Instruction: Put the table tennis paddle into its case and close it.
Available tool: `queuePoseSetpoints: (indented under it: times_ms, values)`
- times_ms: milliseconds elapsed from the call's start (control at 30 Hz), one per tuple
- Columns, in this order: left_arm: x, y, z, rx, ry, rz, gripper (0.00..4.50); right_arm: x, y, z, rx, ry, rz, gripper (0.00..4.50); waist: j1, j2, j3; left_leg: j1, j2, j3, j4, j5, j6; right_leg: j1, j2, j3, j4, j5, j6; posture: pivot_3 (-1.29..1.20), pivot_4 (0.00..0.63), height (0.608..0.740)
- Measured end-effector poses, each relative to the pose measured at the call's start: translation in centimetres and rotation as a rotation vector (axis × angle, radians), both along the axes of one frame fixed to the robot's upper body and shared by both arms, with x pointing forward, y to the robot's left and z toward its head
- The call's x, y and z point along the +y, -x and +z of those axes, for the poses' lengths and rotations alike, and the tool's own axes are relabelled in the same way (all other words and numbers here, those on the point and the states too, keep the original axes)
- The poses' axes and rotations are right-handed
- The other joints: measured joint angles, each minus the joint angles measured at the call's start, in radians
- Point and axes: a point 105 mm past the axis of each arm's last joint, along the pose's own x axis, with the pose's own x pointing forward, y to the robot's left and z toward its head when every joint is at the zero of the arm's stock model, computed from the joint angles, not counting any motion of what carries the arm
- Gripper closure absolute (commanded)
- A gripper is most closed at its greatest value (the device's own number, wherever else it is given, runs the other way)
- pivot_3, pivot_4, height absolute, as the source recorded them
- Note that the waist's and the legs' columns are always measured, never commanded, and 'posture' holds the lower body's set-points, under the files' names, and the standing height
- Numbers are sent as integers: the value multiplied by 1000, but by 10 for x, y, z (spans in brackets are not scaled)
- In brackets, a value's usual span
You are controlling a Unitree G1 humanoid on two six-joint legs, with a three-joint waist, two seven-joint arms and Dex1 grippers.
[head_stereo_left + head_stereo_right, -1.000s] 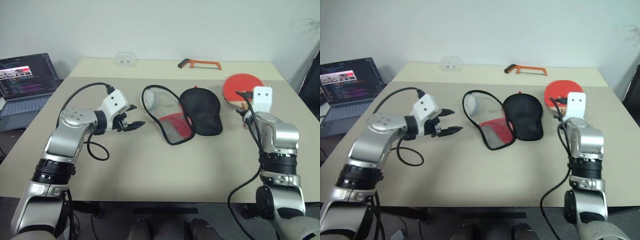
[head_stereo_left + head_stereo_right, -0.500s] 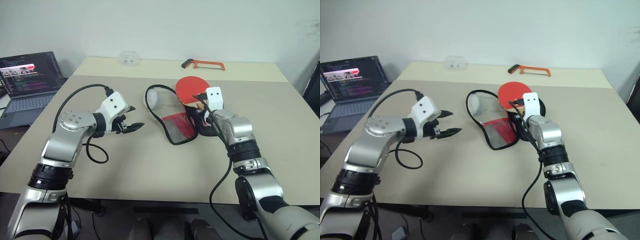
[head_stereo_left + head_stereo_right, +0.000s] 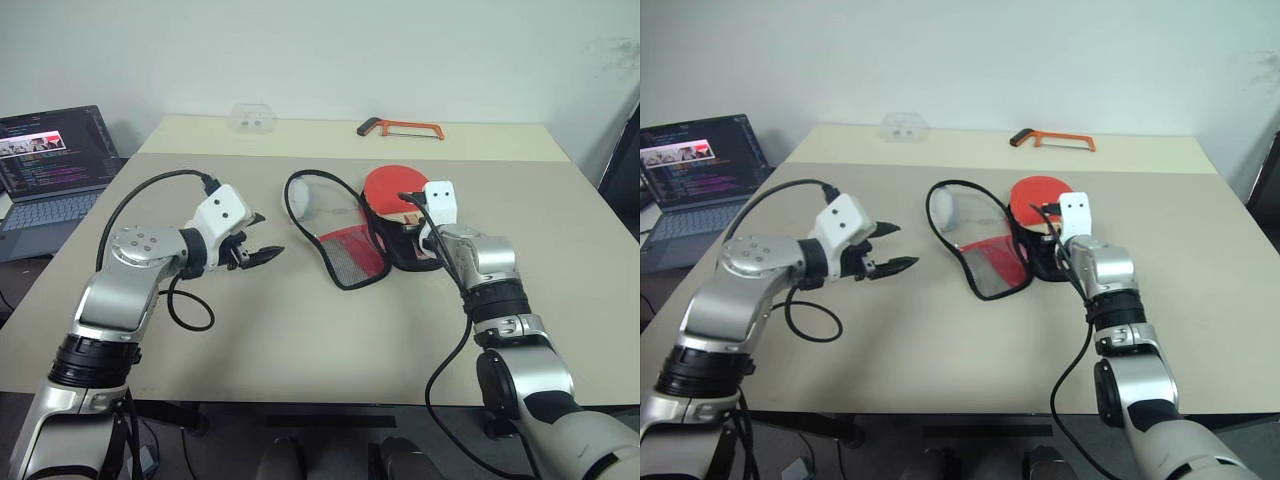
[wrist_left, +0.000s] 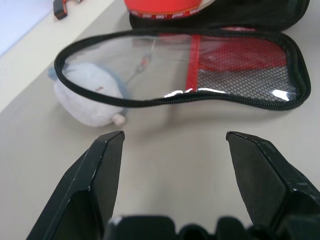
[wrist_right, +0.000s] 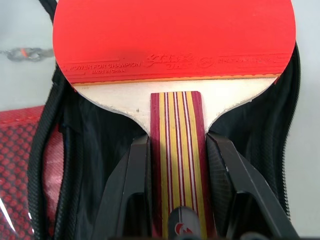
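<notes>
The case [image 3: 335,235] lies unzipped mid-table, its clear front flap with mesh and red patch [image 4: 235,70] folded out to the left and its black back half [image 3: 405,255] on the right. A white fuzzy charm [image 4: 87,95] rests under the clear flap. My right gripper [image 5: 177,142] is shut on the striped wooden handle of the table tennis paddle [image 5: 172,35]. The paddle's red face [image 3: 393,187] hangs over the black half, pointing away from me. Left of the case, my left gripper [image 3: 265,235] stands open and empty, facing the flap.
An orange hacksaw [image 3: 400,127] and a small clear plastic box [image 3: 250,117] lie along the far edge of the table. An open laptop [image 3: 50,165] sits on a lower surface off the table's left side.
My right gripper carried the paddle leftwards from the table's right side and lowered it over the case's black half. The left arm has stayed where it was.
</notes>
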Motion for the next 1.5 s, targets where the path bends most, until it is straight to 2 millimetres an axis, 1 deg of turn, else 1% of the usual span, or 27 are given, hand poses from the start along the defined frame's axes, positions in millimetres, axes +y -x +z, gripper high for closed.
queuePoseSetpoints:
  times_ms: [367, 533, 700, 767, 800, 933, 1000, 1033, 1100, 1167, 1200, 1267, 1333, 1367, 1400, 1433, 1500]
  values:
    - [0, 0, -1, 3, 0, 2, 933, 2, 1, -7, 24, -1, 18, 3395, 0, 0, 0, 0, 0, 0, 0, 0, 0, 0, 0, 0, 0, 0, 0, 0, 150, 740]
    - [0, 0, -1, 3, -1, 2, 933, 1, 2, -15, 51, -4, 13, 3395, 0, 0, 0, 0, 0, 0, 0, 0, 0, 0, 0, 0, 0, 0, 0, 0, 150, 740]
    - [1, 0, -1, 2, -3, 4, 933, 1, 2, -17, 58, -3, 12, 3395, 0, 0, 0, 0, 0, 0, 0, 0, 0, 0, 0, 0, 0, 0, 0, 0, 150, 740]
    - [2, 0, 0, 2, -6, 5, 933, 1, 2, -17, 58, -3, 13, 2659, 0, 0, 0, 0, 0, 0, 0, 0, 0, 0, 0, 0, 0, 0, 0, 0, 150, 740]
    - [2, 0, 0, 2, -6, 5, 933, 1, 2, -17, 56, -4, 12, 2404, 0, 0, 0, 0, 0, 0, 0, 0, 0, 0, 0, 0, 0, 0, 0, 0, 150, 740]
    - [2, 0, 0, 1, -6, 5, 933, -1, 0, -15, 44, -4, -3, 1050, 0, 0, 0, 0, 0, 0, 0, 0, 0, 0, 0, 0, 0, 0, 0, 0, 150, 740]
    - [2, 0, 0, 1, -7, 4, 933, -2, 0, -15, 42, -6, -7, 258, 0, 0, 0, 0, 0, 0, 0, 0, 0, 0, 0, 0, 0, 0, 0, 0, 150, 740]
    - [2, 0, 0, 1, -7, 4, 933, -2, 0, -15, 40, -8, -8, 37, 0, 0, 0, 0, 0, 0, 0, 0, 0, 0, 0, 0, 0, 0, 0, 0, 150, 740]
    - [2, 0, 0, 0, -7, 4, 933, -1, 0, -13, 35, -13, -7, 37, 0, 0, 0, 0, 0, 0, 0, 0, 0, 0, 0, 0, 0, 0, 0, 0, 150, 740]
    - [2, 0, -1, 1, -8, 6, 933, -1, 2, -2, 14, -16, 2, 37, 1, 0, 0, 0, 0, 0, 0, 0, 0, 0, 0, 0, 0, 0, 0, 0, 150, 740]
    - [3, -1, -1, 2, -8, 7, 933, -1, 4, 9, -9, -19, 14, 37, 1, 0, 0, 0, 0, 0, 0, 0, 0, 0, 0, 0, 0, 0, 0, 0, 150, 740]
    - [4, -1, -1, 1, -10, 11, 933, -5, 12, 41, -84, -20, 59, 37, 3, 1, 0, 0, 0, 0, 0, 0, 0, 0, 0, 0, 0, 0, 0, 0, 150, 740]
    - [6, -3, -2, 3, -10, 17, 933, -20, 27, 76, -181, 23, 105, 37, 9, 1, 0, 0, 0, -1, 0, 0, 0, 0, 0, -1, -1, 0, 0, 0, 150, 740]
    - [8, -4, -3, 6, -10, 20, 933, -28, 35, 87, -216, 54, 124, 37, 13, 0, 0, 0, 0, -1, 0, 0, 0, 1, 0, -1, -2, 0, 0, 0, 150, 740]
    - [9, -5, -5, 11, -12, 23, 933, -37, 44, 95, -243, 92, 153, 37, 17, 0, 0, 0, 0, -1, 0, 0, 0, 1, 0, -1, -2, 0, 0, 0, 150, 740]
    - [10, -6, -7, 13, -18, 25, 933, -44, 52, 96, -255, 121, 187, 37, 20, 0, 0, 0, 0, -1, 0, 0, 0, 1, 0, -1, -2, 0, 0, 0, 150, 740]
    - [10, -11, -15, 25, -33, 26, 933, -54, 69, 88, -258, 125, 292, 37, 23, 0, 0, 0, 0, -1, 1, 0, 0, 2, 0, -1, -2, 0, 0, 0, 150, 740]
